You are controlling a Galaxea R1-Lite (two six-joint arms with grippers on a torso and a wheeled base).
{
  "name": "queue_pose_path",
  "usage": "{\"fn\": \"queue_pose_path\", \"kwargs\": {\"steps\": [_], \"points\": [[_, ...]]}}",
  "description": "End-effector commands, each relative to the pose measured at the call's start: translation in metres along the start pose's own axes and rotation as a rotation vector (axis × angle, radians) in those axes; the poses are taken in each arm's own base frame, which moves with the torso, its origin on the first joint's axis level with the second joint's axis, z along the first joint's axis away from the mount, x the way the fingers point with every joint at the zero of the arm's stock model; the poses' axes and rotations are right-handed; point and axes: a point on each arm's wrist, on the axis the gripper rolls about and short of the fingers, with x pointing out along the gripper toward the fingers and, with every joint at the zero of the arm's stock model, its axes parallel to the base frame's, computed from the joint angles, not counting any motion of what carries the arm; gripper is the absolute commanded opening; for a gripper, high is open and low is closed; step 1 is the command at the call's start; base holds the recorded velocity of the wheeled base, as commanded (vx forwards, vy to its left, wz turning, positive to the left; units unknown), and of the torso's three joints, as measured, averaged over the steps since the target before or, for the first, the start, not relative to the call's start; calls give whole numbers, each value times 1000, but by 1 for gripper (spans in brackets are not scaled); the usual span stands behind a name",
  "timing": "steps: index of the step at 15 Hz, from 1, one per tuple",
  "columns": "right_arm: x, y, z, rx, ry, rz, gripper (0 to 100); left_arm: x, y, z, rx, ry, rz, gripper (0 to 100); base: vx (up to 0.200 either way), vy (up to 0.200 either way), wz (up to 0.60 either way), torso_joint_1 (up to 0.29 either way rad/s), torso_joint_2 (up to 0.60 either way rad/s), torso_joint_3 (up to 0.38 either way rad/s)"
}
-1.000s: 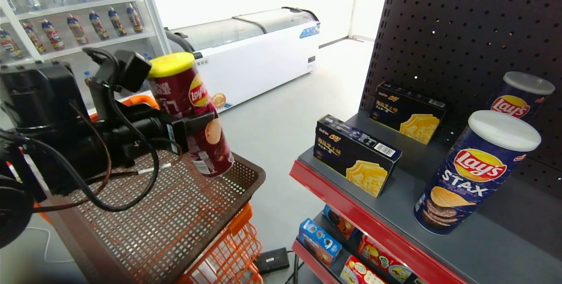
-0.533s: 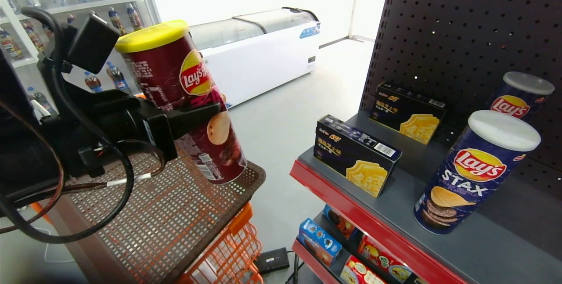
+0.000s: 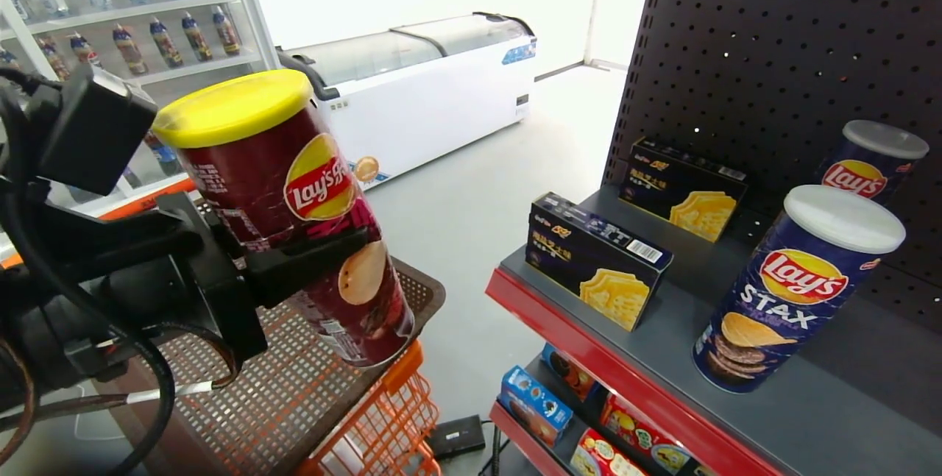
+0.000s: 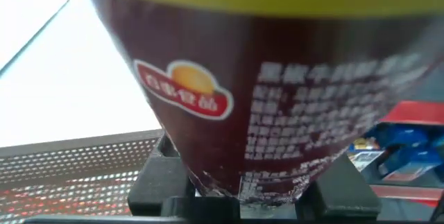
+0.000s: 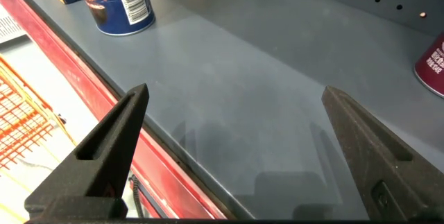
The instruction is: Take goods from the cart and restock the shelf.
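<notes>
Holds the yellow-lidded crisp can (image 3: 294, 189) clamped at mid-height in the left gripper (image 3: 309, 270), clear above the cart's mesh tray (image 3: 294, 395), presumably for carrying to the grey shelf (image 3: 831, 410), with the right gripper (image 5: 236, 92) spread wide over a bare patch.

Bright backlight, blown-out background, wide-angle edge distortion.
</notes>
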Motion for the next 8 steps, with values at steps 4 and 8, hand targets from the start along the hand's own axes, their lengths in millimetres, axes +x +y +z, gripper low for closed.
{"fn": "queue_pose_path", "kwargs": {"steps": [4, 8], "points": [[0, 0, 0, 0, 1, 0, 100, 7, -10, -11, 38, 53, -80, 0, 0, 0, 0, 0, 0, 0], [0, 0, 0, -2, 1, 4, 100, 7, -11, -12, 110, 116, -110, 0, 0, 0, 0, 0, 0, 0]]}}
